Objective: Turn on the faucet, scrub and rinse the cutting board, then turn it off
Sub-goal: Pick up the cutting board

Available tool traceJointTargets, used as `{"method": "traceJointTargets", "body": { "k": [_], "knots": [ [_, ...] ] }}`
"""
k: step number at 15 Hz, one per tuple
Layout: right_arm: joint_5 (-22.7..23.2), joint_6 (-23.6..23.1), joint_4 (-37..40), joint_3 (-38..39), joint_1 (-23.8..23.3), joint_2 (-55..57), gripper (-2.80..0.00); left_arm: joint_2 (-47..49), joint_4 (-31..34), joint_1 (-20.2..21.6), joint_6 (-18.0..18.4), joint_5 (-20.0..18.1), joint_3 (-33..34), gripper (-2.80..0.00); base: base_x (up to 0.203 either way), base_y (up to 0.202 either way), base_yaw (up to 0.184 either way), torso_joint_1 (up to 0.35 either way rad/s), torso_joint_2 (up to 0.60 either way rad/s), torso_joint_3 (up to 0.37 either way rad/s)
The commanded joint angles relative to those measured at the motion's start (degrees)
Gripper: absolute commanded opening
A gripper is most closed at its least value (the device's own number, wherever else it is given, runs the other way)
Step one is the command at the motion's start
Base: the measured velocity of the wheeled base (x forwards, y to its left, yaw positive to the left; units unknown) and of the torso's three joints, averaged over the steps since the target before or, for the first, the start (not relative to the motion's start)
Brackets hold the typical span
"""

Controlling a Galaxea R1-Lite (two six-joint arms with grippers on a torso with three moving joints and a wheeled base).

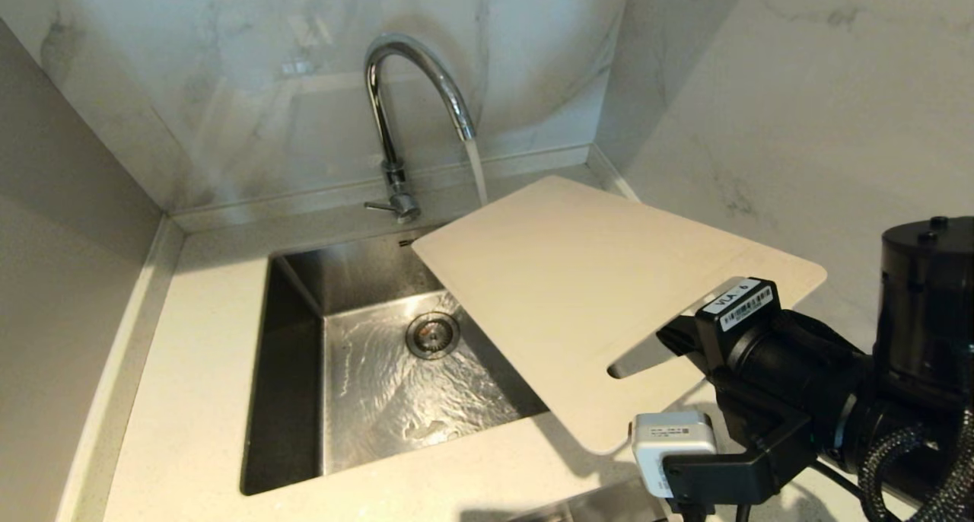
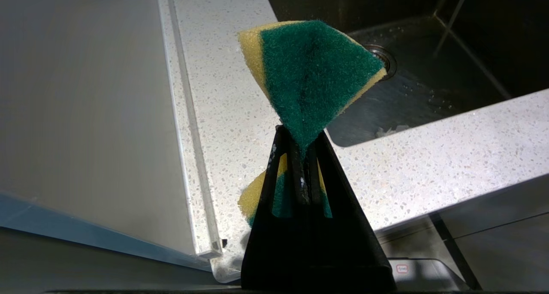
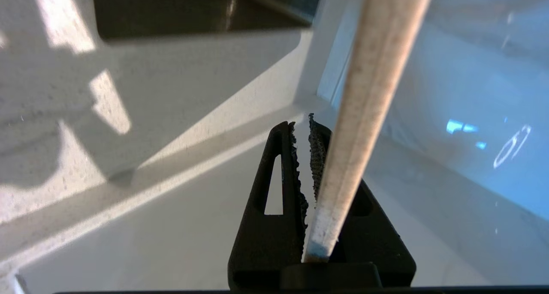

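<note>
While water runs from the faucet (image 1: 415,88) into the sink (image 1: 380,370) set in the table (image 1: 198,370), the cutting board (image 1: 578,286) is held tilted over the sink's right side, its far edge just beside the stream, clamped at its handle end by the right gripper's (image 3: 305,157) jaws. A green-and-yellow sponge (image 2: 309,77) is pinched in the left gripper's (image 2: 300,157) clenched jaws.
</note>
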Motion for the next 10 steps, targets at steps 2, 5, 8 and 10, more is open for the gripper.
{"method": "traceJointTargets", "body": {
  "k": [2,5,8,10],
  "knots": [
    [2.18,-0.58,5.68,-0.50,-0.06,-2.98,-2.80,0.09,-0.04,0.04,-0.07,0.00,0.09,-2.80,0.000,0.000,0.000,0.000,0.00,0.000],
    [13.34,-0.45,11.98,-0.87,-0.06,-3.41,-2.80,0.09,-0.04,0.04,-0.07,0.00,0.09,-2.80,0.000,0.000,0.000,0.000,0.00,0.000],
    [21.78,-2.14,13.08,-1.01,0.05,-2.98,-2.80,0.09,-0.07,0.01,-0.07,0.00,0.09,-2.80,0.000,0.000,0.000,0.000,0.00,0.000],
    [24.97,-4.32,13.25,-0.98,0.04,-2.74,-2.80,0.09,-0.04,0.04,-0.07,0.00,0.09,-2.80,0.000,0.000,0.000,0.000,0.00,0.000]
  ]
}}
